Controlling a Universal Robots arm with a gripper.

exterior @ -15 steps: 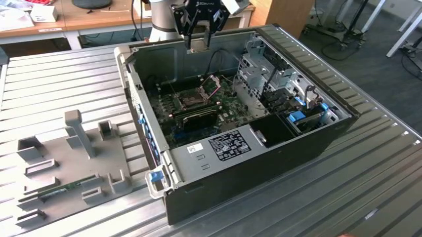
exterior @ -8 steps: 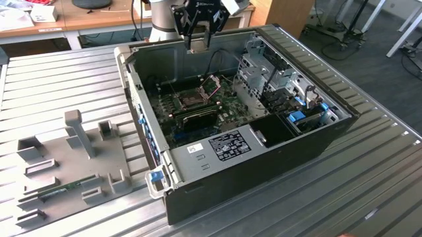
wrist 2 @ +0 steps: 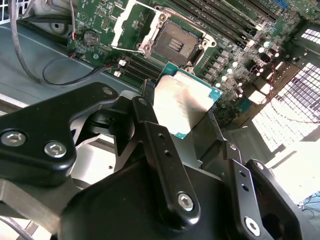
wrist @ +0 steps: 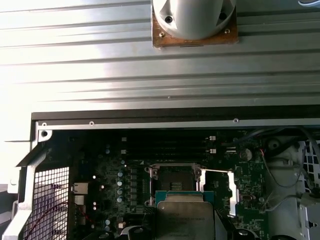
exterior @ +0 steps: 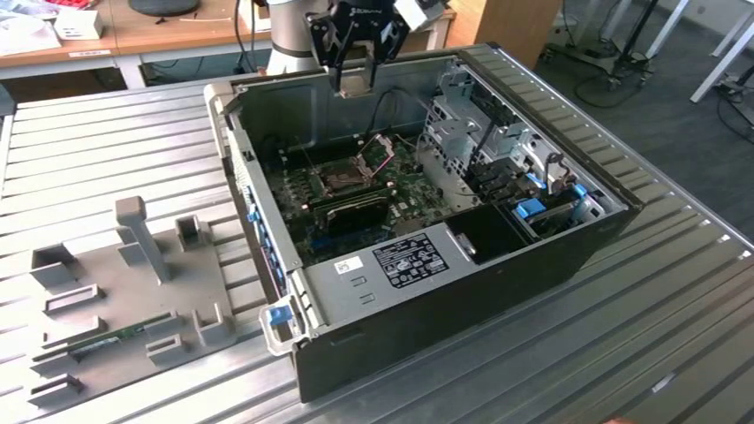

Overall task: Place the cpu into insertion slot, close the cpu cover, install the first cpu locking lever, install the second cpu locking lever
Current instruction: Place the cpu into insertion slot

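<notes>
In the exterior view the arm (exterior: pixel 295 35) comes down at the far side of the open computer case (exterior: pixel 471 309), its wrist turned so the gripper (exterior: pixel 353 87) points straight down, high over the case's far wall and well above the motherboard (exterior: pixel 407 208). The case lies on its side on a slatted metal table (exterior: pixel 118 141). In the second wrist view the black fingers (wrist 2: pixel 155 140) are clenched on opposite edges of the cpu (wrist 2: pixel 185 102), which is held flat with its pale metal face showing. The cpu hangs in the air apart from the insertion slot (wrist 2: pixel 175 42), whose dark contact field lies bare. The cpu cover (wrist 2: pixel 131 22) stands swung open at one side of the slot. A perforated drive cage (wrist 2: pixel 295 100) sits beyond the board
</notes>
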